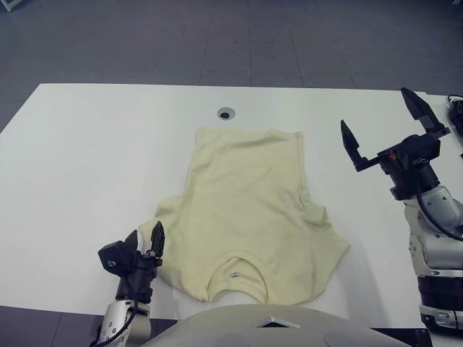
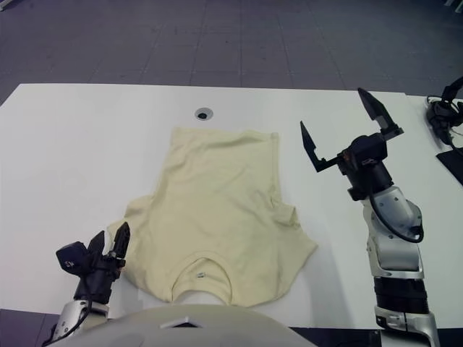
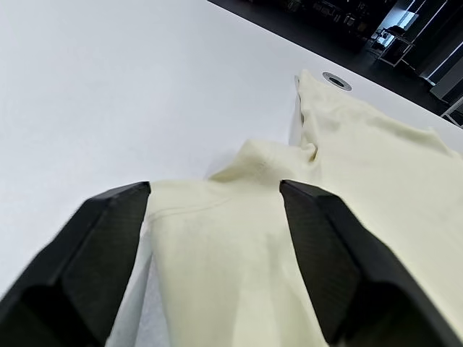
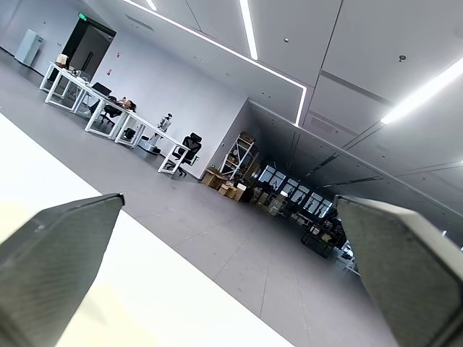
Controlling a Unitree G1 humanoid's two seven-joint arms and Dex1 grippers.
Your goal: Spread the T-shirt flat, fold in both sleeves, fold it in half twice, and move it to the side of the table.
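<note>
The pale yellow T-shirt (image 1: 246, 217) lies mid-table on the white table (image 1: 87, 159), collar at the near edge and hem toward a round grommet (image 1: 226, 113). The body is mostly flat with soft wrinkles, and both sleeves are bunched. The left gripper (image 1: 147, 242) sits at the left sleeve, fingers parted over the fabric. The right gripper (image 1: 374, 107) hangs raised to the shirt's right, fingers spread wide and holding nothing.

The white flat worktop (image 1: 79, 166) has a small round grey hole (image 1: 226, 113) near its far edge. Behind it lies a dark grey tiled floor (image 1: 217, 36). Long ceiling light strips (image 4: 249, 29) shine above distant white desks (image 4: 72, 79).
</note>
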